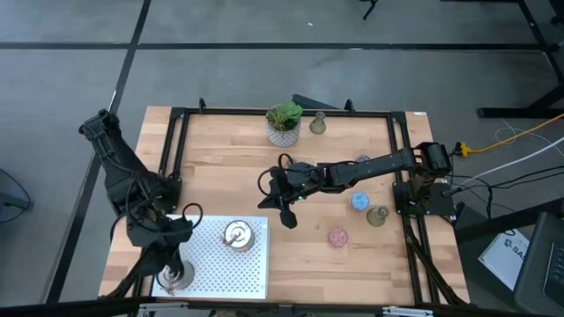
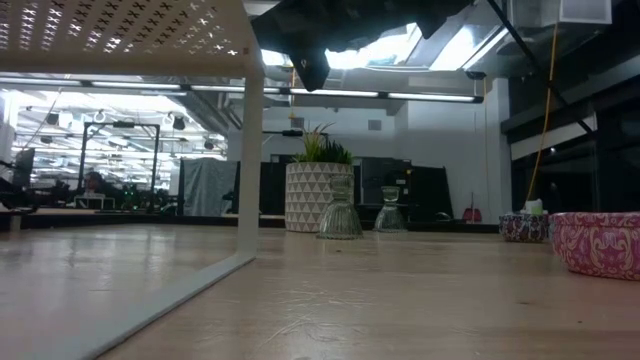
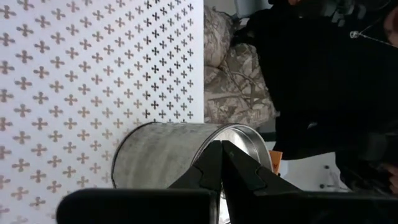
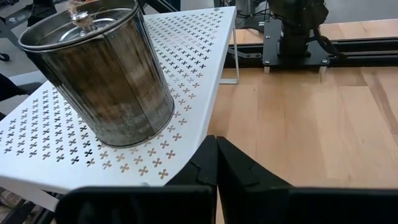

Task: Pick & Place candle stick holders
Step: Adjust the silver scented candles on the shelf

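Right gripper (image 1: 285, 214) with fingers pressed together, holding nothing, poised over bare wood near the middle of the table (image 1: 220, 176), just beside the far right corner of the white perforated shelf (image 1: 211, 264). Right wrist view: closed fingers (image 4: 216, 163) at the shelf edge, with a shiny silver holder (image 4: 102, 68) standing upright on the shelf close ahead.

Left gripper (image 1: 170, 267) also with fingers pressed together and empty, at the near left corner of the shelf, above a second silver holder (image 1: 179, 278). Left wrist view: closed fingertips (image 3: 219, 163) in front of that metal cylinder (image 3: 180, 152).

Elsewhere on the table: blue holder (image 1: 359, 201), olive-grey holder (image 1: 378, 216) and pink holder (image 1: 338, 237) grouped near the right arm's base. Speckled purple holder (image 1: 362, 160) partly hidden by the right arm. Another olive-grey holder (image 1: 317, 124) at the far edge, just beside the green plant in a white pot (image 1: 284, 123).

Low view: two glassy holders (image 2: 340, 210) standing near the plant pot (image 2: 316, 195), pink holder (image 2: 597, 240) at right.
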### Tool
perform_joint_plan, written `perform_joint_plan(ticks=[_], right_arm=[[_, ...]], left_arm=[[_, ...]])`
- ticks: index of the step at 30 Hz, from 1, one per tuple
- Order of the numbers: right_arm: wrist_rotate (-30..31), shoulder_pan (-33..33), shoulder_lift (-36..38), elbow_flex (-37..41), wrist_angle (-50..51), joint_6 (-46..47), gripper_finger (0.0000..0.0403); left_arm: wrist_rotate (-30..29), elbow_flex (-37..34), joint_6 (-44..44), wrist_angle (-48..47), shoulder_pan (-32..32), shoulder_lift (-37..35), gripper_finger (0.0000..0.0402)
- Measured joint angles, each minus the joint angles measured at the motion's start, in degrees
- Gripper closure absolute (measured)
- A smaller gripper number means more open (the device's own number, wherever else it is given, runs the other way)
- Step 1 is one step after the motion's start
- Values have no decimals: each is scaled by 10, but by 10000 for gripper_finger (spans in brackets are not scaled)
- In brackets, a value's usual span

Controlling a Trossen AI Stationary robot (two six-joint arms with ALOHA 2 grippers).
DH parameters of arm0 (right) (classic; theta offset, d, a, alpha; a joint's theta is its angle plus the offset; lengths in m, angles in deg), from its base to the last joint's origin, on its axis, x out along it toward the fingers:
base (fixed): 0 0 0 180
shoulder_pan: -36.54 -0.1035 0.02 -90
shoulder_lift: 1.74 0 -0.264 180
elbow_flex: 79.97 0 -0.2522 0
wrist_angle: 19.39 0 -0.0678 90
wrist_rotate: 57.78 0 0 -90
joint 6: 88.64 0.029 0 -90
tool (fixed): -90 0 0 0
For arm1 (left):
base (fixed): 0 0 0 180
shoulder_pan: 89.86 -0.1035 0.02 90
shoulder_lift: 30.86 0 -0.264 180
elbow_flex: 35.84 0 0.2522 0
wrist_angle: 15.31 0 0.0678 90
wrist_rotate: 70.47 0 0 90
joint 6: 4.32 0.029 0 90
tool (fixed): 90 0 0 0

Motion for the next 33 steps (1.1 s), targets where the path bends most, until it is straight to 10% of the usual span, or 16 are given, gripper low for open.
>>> perform_joint_plan(ticks=[12, 20, 24, 33], right_arm=[[0, 1, 0, 0, -3, -2, 402], [-45, 0, 0, 0, 17, -28, 402], [-45, 0, 0, 0, 26, -28, 402], [-37, 0, 0, 0, 39, -27, 402]], left_arm=[[-102, -2, 182, 8, 11, -87, 399], [-335, -1, 357, 12, -4, -132, 399], [-331, -1, 423, 69, -64, -116, 399], [-126, 0, 502, 169, -217, -13, 399]])
